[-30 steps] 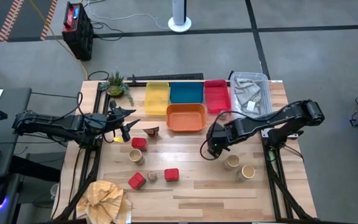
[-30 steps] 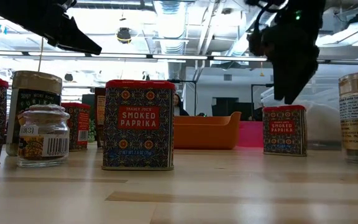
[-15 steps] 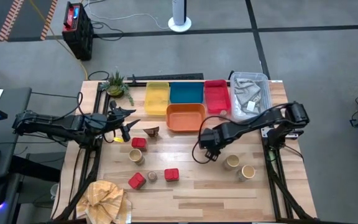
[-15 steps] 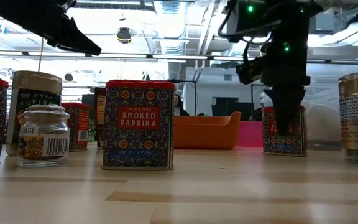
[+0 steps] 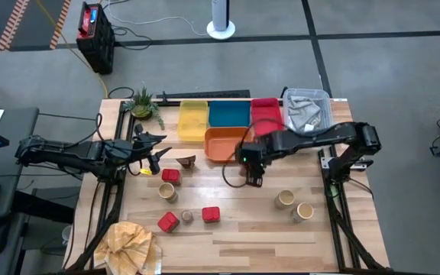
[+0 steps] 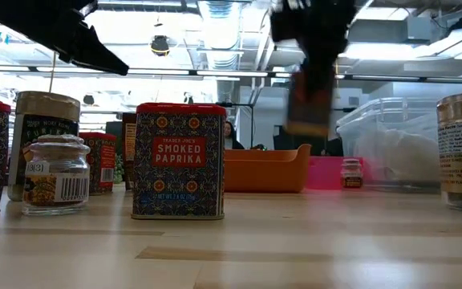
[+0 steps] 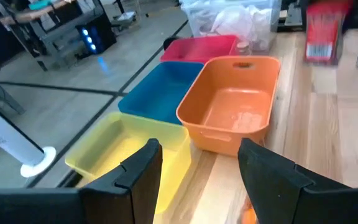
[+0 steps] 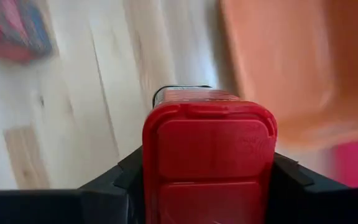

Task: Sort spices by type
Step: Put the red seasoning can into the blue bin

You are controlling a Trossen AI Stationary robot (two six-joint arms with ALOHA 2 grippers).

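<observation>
My right gripper hangs over the table's middle, just in front of the orange tray, shut on a red boxy tin. The low view shows this tin in the air, blurred. Other spices stand on the table: red tins, tan jars, a small shaker and a dark brown piece. My left gripper waits at the left, open, with nothing between its fingers. My right gripper pinches the red tin between its two fingers, one on each side just below the red lid. The fingers come from above, pointing steeply down. The tin hangs below them, lid up, lifted clear of the table.
Yellow, blue and red trays line the far edge, with a clear bin at the far right. A plant stands far left, and a tan cloth lies near left. Another small shaker stands beyond the lifted tin.
My right gripper has come down around a red tin that stood right of centre, shut on it and lifted it clear. It has carried the tin up and toward the orange tray, rolling its wrist. A small shaker behind the tin's old spot now shows.
</observation>
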